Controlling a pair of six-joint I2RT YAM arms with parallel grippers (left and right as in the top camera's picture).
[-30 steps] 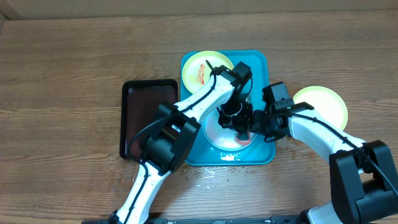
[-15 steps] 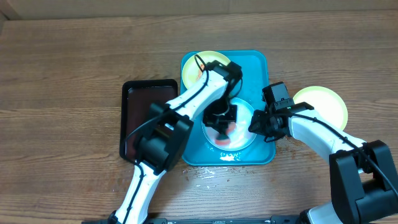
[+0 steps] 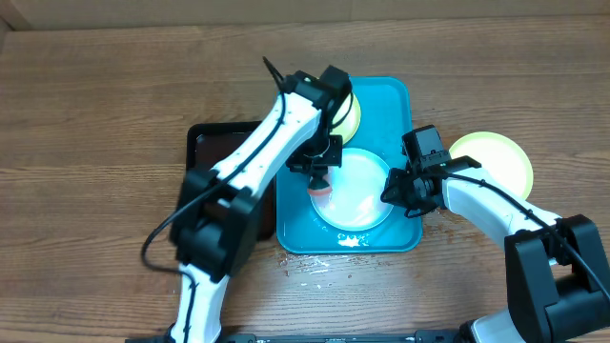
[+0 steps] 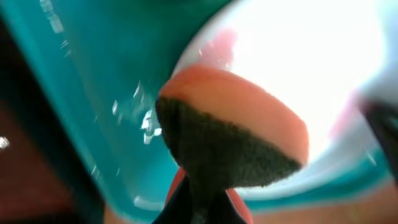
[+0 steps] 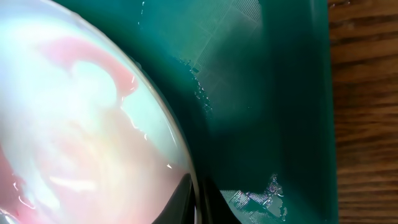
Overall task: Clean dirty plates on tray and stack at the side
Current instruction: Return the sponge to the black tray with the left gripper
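2 plates [image 3: 349, 114] in tray [image 3: 396, 95]; left tool [image 3: 319, 176] grips sponge [image 3: 321, 189], right tool [image 3: 393, 193] pinches pale plate [image 3: 362, 191].

Close-up, partly blurred. Sponge [image 4: 236, 134] mid-frame, salmon-orange back uppermost, dark coarse scouring face toward lens. Pinched from below by left gripper [image 4: 200, 202], dark fingers closed on it, red showing either side. Behind it turquoise tray [image 4: 106, 74], wet, bright droplets [image 4: 146, 121] just left of sponge. Upper right white plate [image 4: 311, 56], overexposed, faint pink smear [image 4: 221, 45] near its rim above sponge. Sponge-to-plate contact not discernible. Dark reddish surface [image 4: 28, 180] along left edge beyond tray rim. Dark blurred shape [image 4: 380, 127] at right edge, unidentifiable. Brown wood strip [image 4: 323, 208] bottom right.
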